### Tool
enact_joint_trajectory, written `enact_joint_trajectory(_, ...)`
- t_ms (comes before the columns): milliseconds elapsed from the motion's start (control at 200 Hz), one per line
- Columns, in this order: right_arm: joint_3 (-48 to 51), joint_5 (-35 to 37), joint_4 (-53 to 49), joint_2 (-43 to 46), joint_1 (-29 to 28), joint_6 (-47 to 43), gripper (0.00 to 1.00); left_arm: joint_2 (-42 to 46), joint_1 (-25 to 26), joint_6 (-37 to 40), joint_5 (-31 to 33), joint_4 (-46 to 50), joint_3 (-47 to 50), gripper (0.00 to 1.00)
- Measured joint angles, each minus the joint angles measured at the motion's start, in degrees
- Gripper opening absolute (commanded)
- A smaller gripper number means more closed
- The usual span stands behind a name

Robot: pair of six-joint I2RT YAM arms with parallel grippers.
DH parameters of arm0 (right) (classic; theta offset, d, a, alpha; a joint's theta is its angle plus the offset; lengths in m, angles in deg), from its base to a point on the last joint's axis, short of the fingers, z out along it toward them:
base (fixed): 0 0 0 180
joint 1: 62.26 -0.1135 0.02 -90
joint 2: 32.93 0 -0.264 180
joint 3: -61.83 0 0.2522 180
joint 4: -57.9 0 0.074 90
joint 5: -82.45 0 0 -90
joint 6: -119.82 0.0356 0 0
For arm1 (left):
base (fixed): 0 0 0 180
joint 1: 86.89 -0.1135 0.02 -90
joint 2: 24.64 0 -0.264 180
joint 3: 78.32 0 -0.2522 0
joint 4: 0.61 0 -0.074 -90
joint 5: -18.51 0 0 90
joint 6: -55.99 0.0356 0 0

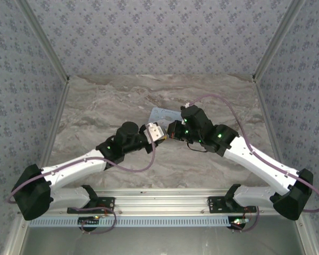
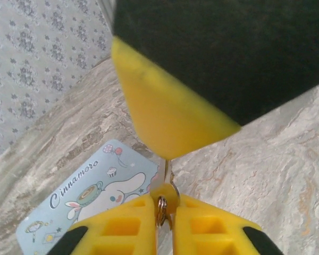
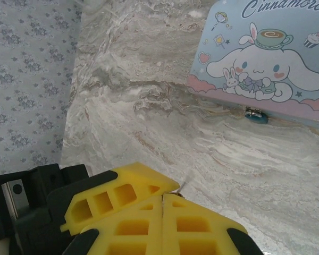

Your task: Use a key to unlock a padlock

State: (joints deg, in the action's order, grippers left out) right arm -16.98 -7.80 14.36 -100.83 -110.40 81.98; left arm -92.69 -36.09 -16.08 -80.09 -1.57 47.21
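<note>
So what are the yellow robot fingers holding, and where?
A small silvery metal key, it seems: the left gripper pinches its ring end, and the right gripper pinches its thin tip.

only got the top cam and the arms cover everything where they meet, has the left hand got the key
Observer: Yes. In the left wrist view the left hand is shut on the key, with its ring pinched between the fingertips.
Operator: ok and where's the padlock
Observer: The right wrist view has the tiny blue padlock against the near edge of the tin, with nothing touching it.
Operator: right hand open?
Observer: No. The right hand has its fingers pressed together, and a thin sliver pokes out at their tip.
</note>
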Motion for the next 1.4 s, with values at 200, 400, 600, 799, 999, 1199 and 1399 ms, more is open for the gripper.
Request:
enact_joint_trajectory(200, 0.11, 0.26, 0.28, 0.00, -0.02, 0.37, 0.20, 0.85, 0.02, -0.63, 0.50, 1.16, 0.00, 0.00)
enact_joint_trajectory(400, 0.44, 0.02, 1.33, 0.52, 0.20, -0.92, 0.49, 2.03, 0.00, -2.62, -0.44, 4.55, -0.72, 0.00)
enact_joint_trajectory(600, 0.44, -1.53, 2.49, 6.47, 2.01, -7.15, 0.58, 2.05, -5.16, -9.31, -11.43, 9.53, -3.52, 0.00)
enact_joint_trajectory(799, 2.38, -12.90, 8.17, 12.83, 8.81, -15.87, 0.59, 2.03, -13.14, -17.46, -29.20, 11.17, -3.78, 0.00)
enact_joint_trajectory(999, 2.43, -29.55, 10.78, 8.22, 11.04, -23.34, 0.59, -0.22, -15.93, -18.38, -45.24, 17.49, -9.35, 0.00)
enact_joint_trajectory(1199, 2.21, -40.44, 10.84, 2.80, 11.04, -26.91, 0.56, -1.25, -15.93, -17.07, -54.10, 22.21, -13.57, 0.00)
enact_joint_trajectory(1399, 2.25, -45.90, 13.46, 2.78, 11.04, -27.43, 0.43, -1.22, -15.93, -15.58, -56.94, 25.62, -14.75, 0.00)
